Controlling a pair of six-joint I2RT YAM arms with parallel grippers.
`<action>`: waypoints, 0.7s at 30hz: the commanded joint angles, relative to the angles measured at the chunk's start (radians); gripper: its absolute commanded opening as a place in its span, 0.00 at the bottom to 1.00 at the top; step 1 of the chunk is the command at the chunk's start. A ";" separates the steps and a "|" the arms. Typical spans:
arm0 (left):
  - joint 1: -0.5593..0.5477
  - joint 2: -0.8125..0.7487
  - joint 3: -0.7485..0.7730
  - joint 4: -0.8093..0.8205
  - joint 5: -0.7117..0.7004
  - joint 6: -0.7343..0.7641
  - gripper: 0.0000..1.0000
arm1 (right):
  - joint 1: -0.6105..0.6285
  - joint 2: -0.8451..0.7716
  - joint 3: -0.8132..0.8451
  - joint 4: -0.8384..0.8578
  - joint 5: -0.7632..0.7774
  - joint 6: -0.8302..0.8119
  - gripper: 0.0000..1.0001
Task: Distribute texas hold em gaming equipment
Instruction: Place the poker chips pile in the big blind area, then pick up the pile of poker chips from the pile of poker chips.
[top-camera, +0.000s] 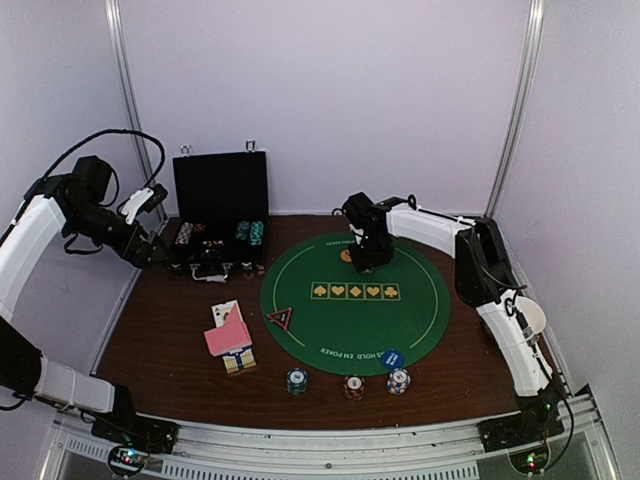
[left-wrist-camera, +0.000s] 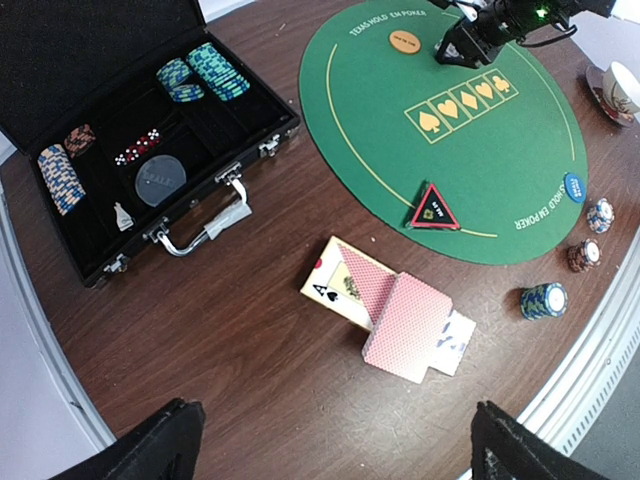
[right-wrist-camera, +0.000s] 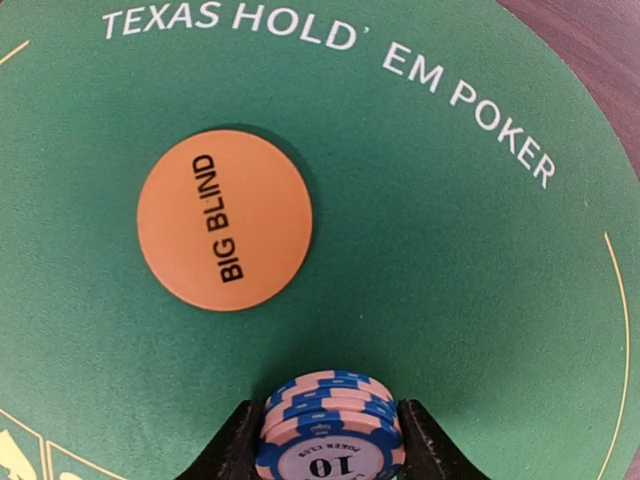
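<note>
My right gripper (right-wrist-camera: 330, 445) is letting go of a small stack of blue-and-pink striped "10" poker chips (right-wrist-camera: 330, 425), on the far part of the green mat (right-wrist-camera: 450, 250). It is just beside the orange BIG BLIND button (right-wrist-camera: 224, 220). In the top view that gripper (top-camera: 365, 262) is next to the orange button (top-camera: 346, 256). My left gripper (left-wrist-camera: 330, 450) is open and empty, high above the table near the black case. Three chip stacks (top-camera: 297, 381) (top-camera: 353, 386) (top-camera: 399, 381) and a blue button (top-camera: 393, 358) sit at the mat's near edge.
The open black case (top-camera: 220, 215) with several chip rows stands at the back left, seen also in the left wrist view (left-wrist-camera: 150, 150). A red-edged triangle marker (top-camera: 280, 318) lies on the mat's left rim. A white cup (left-wrist-camera: 620, 88) stands right of the mat.
</note>
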 joint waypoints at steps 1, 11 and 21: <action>0.006 -0.010 0.008 -0.004 0.010 0.014 0.97 | -0.021 0.029 0.038 -0.001 0.009 0.009 0.58; 0.007 -0.014 0.012 -0.007 0.022 0.009 0.98 | -0.002 -0.127 -0.016 -0.017 0.004 -0.017 0.79; 0.006 -0.015 0.011 -0.009 0.007 0.011 0.98 | 0.171 -0.640 -0.581 0.050 -0.011 0.034 0.84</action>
